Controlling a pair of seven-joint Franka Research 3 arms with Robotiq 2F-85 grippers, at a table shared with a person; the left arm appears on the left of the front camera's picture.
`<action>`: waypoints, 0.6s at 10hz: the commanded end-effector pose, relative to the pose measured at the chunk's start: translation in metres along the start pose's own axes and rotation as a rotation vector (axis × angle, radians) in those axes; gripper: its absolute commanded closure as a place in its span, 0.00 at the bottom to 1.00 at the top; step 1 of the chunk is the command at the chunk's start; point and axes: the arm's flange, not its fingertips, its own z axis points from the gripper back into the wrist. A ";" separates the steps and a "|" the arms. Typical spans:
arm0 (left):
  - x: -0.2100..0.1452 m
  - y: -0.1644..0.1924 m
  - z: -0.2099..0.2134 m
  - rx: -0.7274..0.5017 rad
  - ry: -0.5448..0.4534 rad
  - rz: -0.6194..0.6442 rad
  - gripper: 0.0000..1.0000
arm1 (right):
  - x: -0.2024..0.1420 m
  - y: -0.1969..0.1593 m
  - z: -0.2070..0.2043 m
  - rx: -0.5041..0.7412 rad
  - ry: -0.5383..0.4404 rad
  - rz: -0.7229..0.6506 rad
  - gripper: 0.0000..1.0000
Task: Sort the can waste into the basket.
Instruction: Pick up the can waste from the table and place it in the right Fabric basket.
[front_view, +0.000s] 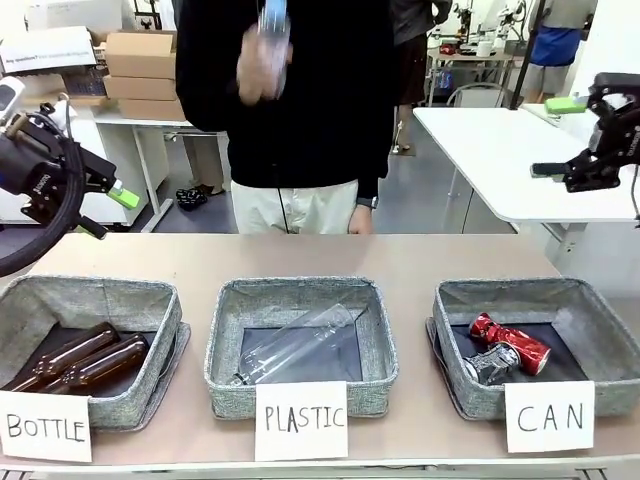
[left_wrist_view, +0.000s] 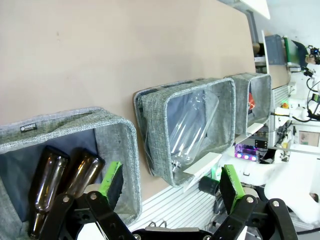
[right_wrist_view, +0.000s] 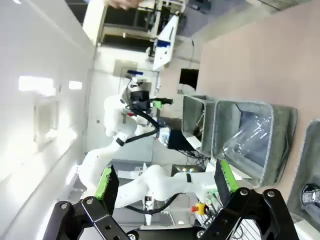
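Two cans (front_view: 508, 350) lie in the CAN basket (front_view: 600, 330), well below both arms' open, empty fingers (front_view: 578, 138).

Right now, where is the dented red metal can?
In the front view the dented red metal can lies inside the grey woven basket carded CAN at the right, touching the crushed silver-grey can.

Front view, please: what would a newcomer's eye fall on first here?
Three grey bins line the table's near edge, each behind a handwritten card. The red can and the silver-grey can lie together in the CAN basket at the right. Brown bottles fill the left bin, a clear plastic bottle lies in the middle one, and the person's raised hand holds something clear.
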 end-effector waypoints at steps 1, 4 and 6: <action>-0.001 -0.001 0.002 0.005 0.004 0.006 0.00 | -0.001 0.008 -0.010 -0.146 0.094 0.029 0.00; -0.001 -0.001 0.002 0.005 0.004 0.006 0.00 | -0.001 0.008 -0.010 -0.146 0.094 0.029 0.00; -0.001 -0.001 0.002 0.005 0.004 0.006 0.00 | -0.001 0.008 -0.010 -0.146 0.094 0.029 0.00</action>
